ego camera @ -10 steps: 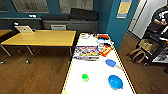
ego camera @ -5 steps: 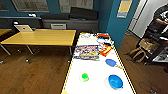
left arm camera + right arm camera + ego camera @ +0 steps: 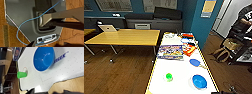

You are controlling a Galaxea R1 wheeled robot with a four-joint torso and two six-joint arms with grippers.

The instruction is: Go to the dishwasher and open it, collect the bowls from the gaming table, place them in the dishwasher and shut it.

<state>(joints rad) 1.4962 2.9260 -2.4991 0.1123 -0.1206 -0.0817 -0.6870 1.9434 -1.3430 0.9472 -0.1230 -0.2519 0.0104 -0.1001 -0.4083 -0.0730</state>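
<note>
Lower right of the head frame: bright blue bowl [image 3: 199, 81] upright on the gaming table [image 3: 180, 75], paler bowl [image 3: 194, 62] just behind. Right arm looks nearer; its wrist camera sees that bowl close. Can't tell finger state on either gripper.

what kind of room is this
Probably an office break or games room. A white-topped gaming table with yellow edging holds a bright blue bowl, a green cup and a board-game box. Beside it stands a wooden desk with a laptop, on wood flooring.
</note>
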